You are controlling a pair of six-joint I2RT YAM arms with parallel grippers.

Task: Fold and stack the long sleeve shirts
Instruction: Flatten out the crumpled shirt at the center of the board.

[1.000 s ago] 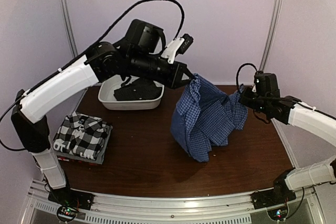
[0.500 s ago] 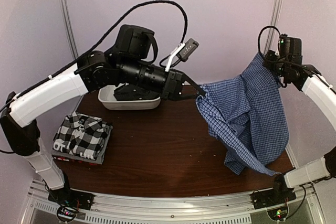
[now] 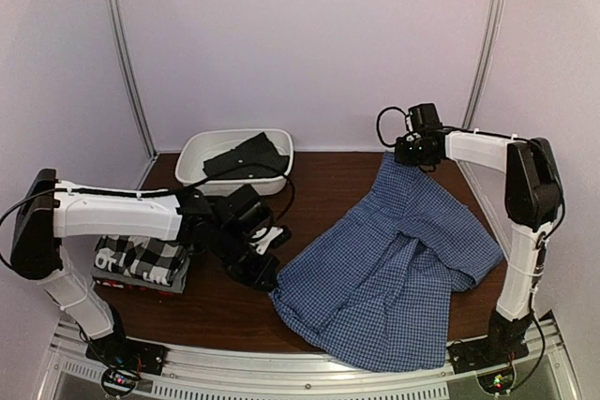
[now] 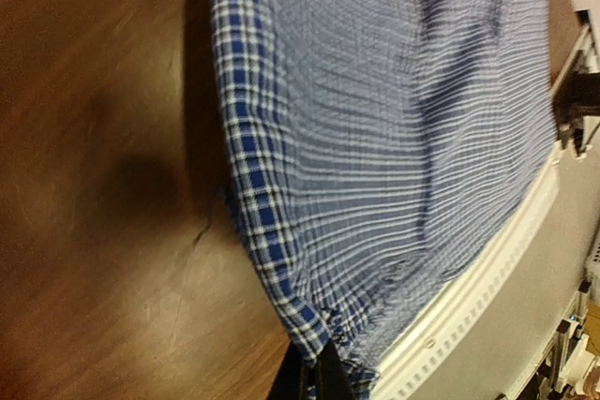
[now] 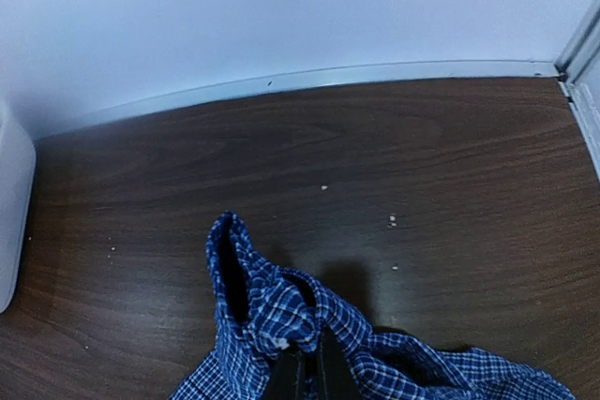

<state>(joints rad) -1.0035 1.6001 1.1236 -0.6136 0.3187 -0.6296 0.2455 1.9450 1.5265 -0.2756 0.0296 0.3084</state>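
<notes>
The blue-and-white check shirt [image 3: 394,269] lies spread over the right half of the table, its near edge hanging over the front rail. My left gripper [image 3: 267,278] is shut on its left corner, low at the table; the left wrist view shows the pinched hem [image 4: 309,339]. My right gripper [image 3: 401,152] is shut on the far corner near the back wall; the right wrist view shows bunched cloth [image 5: 281,311] between the fingers. The black-and-white plaid shirt [image 3: 141,258] lies folded at the left on a stack with grey and red edges, partly behind my left arm.
A white oval basin [image 3: 192,168] with dark cloth [image 3: 246,156] in it stands at the back left. Metal frame posts stand at the back left and back right. The front rail [image 3: 309,362] runs along the near edge.
Both arms have come down from holding the shirt up in the air. The shirt now lies spread on the table, left gripper near the front, right gripper at the back.
</notes>
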